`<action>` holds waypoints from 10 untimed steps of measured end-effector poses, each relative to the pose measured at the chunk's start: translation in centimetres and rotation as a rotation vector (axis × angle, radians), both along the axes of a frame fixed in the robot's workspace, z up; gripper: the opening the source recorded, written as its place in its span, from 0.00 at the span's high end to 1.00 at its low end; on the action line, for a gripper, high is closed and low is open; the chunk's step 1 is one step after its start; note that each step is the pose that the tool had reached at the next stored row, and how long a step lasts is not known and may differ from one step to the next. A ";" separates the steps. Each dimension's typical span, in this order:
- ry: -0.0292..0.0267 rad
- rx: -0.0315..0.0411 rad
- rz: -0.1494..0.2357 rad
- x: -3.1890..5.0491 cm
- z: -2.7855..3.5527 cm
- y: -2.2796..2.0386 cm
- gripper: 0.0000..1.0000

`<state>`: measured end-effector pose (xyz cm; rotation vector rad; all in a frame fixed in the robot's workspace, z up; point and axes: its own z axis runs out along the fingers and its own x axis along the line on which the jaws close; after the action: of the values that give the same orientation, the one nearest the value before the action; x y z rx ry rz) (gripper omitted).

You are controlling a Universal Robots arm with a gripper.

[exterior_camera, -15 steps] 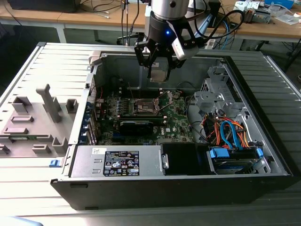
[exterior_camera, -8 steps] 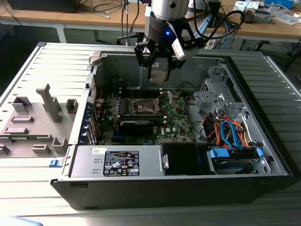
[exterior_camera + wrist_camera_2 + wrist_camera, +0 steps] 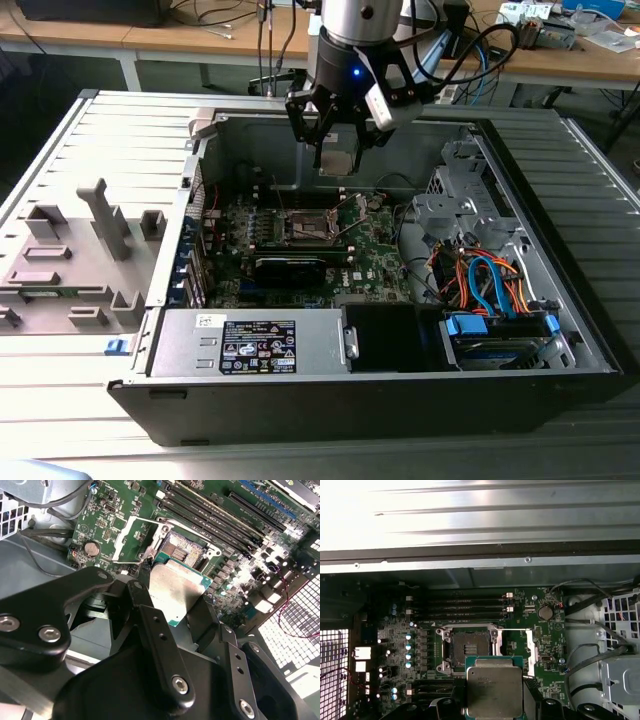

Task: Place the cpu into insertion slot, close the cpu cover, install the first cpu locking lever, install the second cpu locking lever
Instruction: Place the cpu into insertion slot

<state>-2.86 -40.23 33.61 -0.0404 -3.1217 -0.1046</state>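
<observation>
Ribbed grey bench [image 3: 110, 130], open computer case [image 3: 400, 385] on top. Up close: gripper [image 3: 337, 158] clamping the cpu [image 3: 495, 690], hovering above the motherboard [image 3: 547, 672]. Beyond: insertion slot [image 3: 469, 647] bare, cpu cover [image 3: 532, 652] flipped open beside it. Seemingly all four steps outstanding.

cpu [image 3: 494, 690] near insertion slot [image 3: 468, 647], not touching | cpu cover [image 3: 533, 655] beside insertion slot

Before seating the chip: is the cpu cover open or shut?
Open: the cpu cover lies swung aside, insertion slot bare, in both wrist views. The claw holds the cpu.
</observation>
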 end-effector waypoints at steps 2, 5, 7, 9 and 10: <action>0.0000 0.0001 0.000 0.00 -0.03 -0.02 0.45; 0.0000 0.0001 0.000 0.00 -0.07 -0.06 0.45; 0.0000 0.0000 0.000 0.00 -0.10 -0.09 0.45; 0.0000 0.0000 0.000 0.00 -0.13 -0.11 0.45; 0.0000 0.0000 0.000 0.00 -0.14 -0.12 0.45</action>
<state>-2.86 -40.35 33.46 -0.0404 -3.1217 -0.1045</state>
